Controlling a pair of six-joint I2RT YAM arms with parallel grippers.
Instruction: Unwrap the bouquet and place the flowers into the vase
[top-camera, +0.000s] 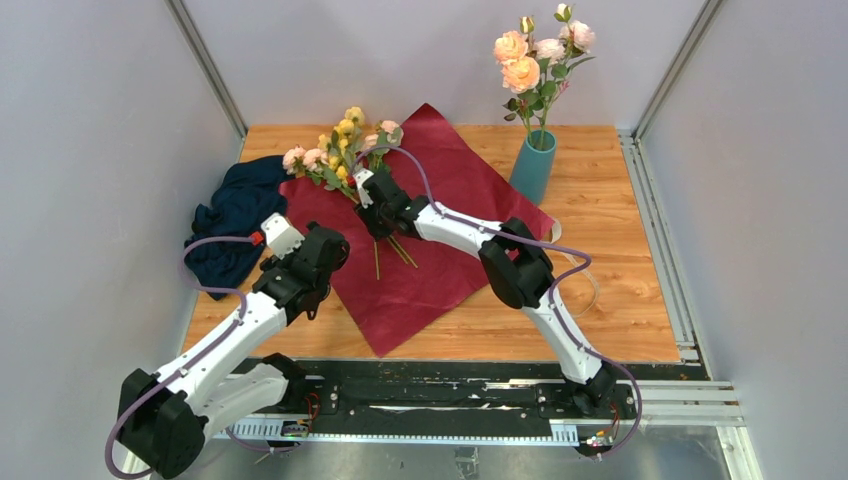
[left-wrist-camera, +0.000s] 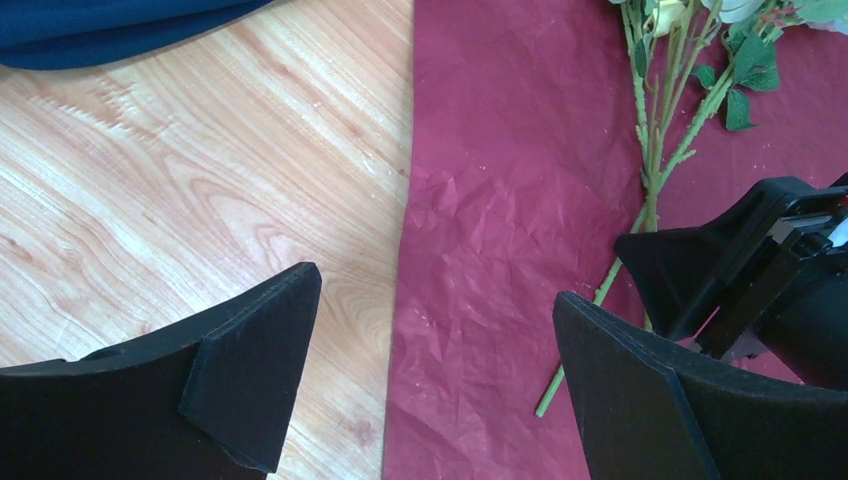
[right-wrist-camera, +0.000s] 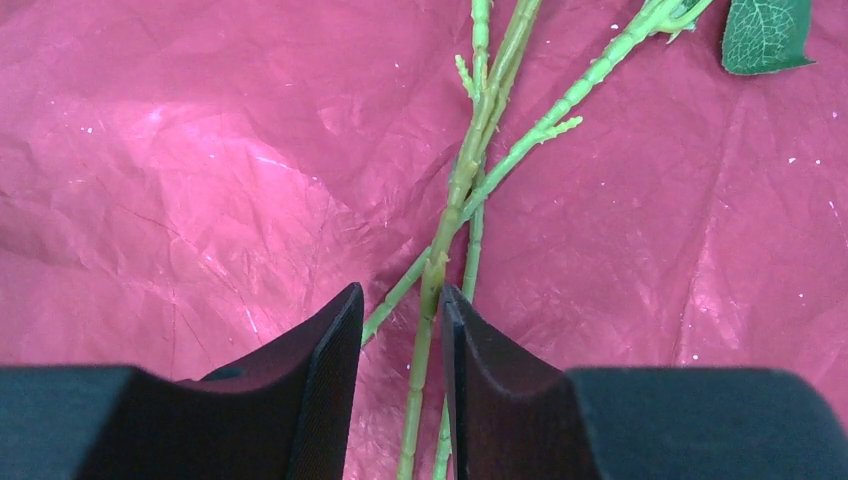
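Observation:
The maroon wrapping paper (top-camera: 455, 175) lies spread flat on the wooden table, and the bouquet's remaining flowers (top-camera: 340, 150) lie on its far left part, blooms pointing away. My right gripper (right-wrist-camera: 400, 292) is down over their green stems (right-wrist-camera: 455, 190). Its jaws stand narrowly apart astride one stem, which touches the right pad while a gap shows on the left. My left gripper (left-wrist-camera: 435, 290) hovers wide open over the paper's left edge (left-wrist-camera: 405, 200), holding nothing. The teal vase (top-camera: 533, 165) stands upright at the back right with pink and peach roses (top-camera: 535, 55) in it.
A dark navy cloth (top-camera: 235, 215) is bunched at the table's left side, partly beside the paper. Grey walls close in the left, back and right. The right gripper's body (left-wrist-camera: 760, 260) shows close to the left gripper's right finger.

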